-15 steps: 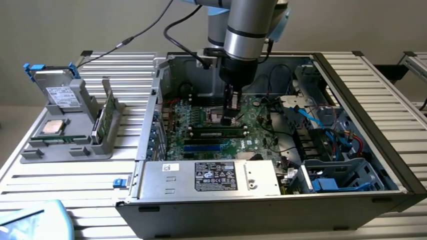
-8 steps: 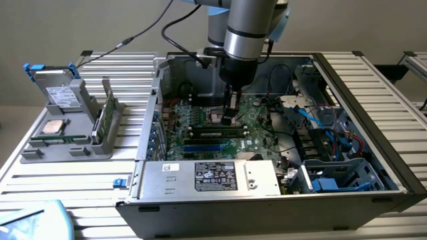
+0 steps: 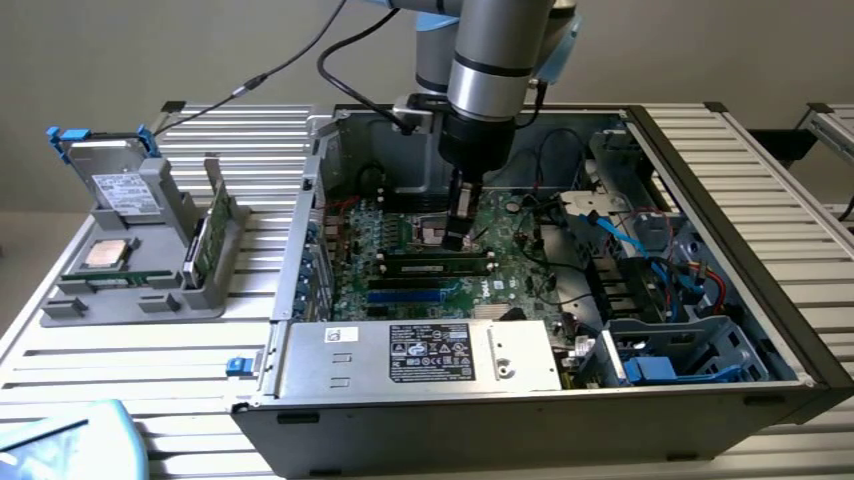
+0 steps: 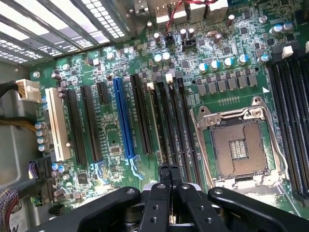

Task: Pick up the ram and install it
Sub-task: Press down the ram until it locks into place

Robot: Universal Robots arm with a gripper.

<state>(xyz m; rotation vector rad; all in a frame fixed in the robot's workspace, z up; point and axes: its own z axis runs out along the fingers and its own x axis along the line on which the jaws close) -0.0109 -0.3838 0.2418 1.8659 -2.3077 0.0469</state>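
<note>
While the arm reaches down into the open computer case [image 3: 787, 330], we note the gripper [image 3: 461, 235] sitting low over the motherboard [image 3: 534, 255], beside the empty processor socket [image 4: 239, 147]. In the wrist view the gripper [image 4: 170, 170] has its two fingers pressed together with nothing between them, tips hovering just above the memory slots [image 4: 176, 121].

We see one ram [image 3: 434, 266] stick lying seated in a slot on the board, just in front of the gripper in the exterior view; the fingers are near it, though we cannot tell whether they touch it. In the wrist view a stick stands edge-on in the slots just ahead of the fingertips.

Outside the case, at the exterior view's left, we log a grey parts holder [image 3: 127, 300] on the slatted table [image 3: 134, 355]. It carries a second ram stick [image 3: 211, 235] standing upright on edge, a square silver processor [image 3: 107, 253] lying flat, and a boxy drive with blue tabs [image 3: 118, 185] behind. A power supply [image 3: 420, 355] with a label fills the case's near edge.
</note>
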